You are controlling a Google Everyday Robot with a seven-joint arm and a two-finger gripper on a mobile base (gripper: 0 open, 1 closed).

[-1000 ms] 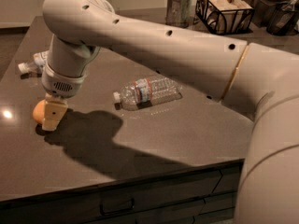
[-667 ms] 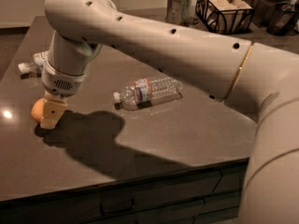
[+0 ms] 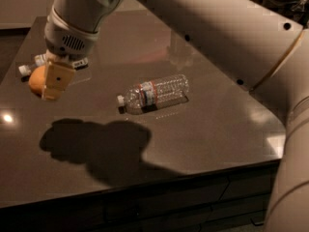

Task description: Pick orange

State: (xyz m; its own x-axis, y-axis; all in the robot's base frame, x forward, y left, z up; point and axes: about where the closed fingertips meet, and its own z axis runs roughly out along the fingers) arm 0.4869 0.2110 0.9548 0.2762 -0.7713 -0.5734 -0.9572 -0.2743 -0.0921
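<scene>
A dark brown bench [image 3: 207, 149] carries a clear bottle [image 3: 154, 93] lying on its side near the middle. Over the left side, the hand [image 3: 44, 85] is clamped on the orange [image 3: 35, 80], and its shadow [image 3: 96, 139] falls on the bench below. A second bottle [image 3: 29, 68] lies just behind, partly hidden.

Clear bottle [image 3: 154, 94] lies sideways on the dark countertop [image 3: 203, 144], right of the raised gripper [image 3: 47, 83] at left; second bottle [image 3: 30, 66] just behind it, partly hidden.

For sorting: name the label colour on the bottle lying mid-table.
White with a red edge, on the clear bottle, camera view. The gripper, far left, holds the orange.
</scene>
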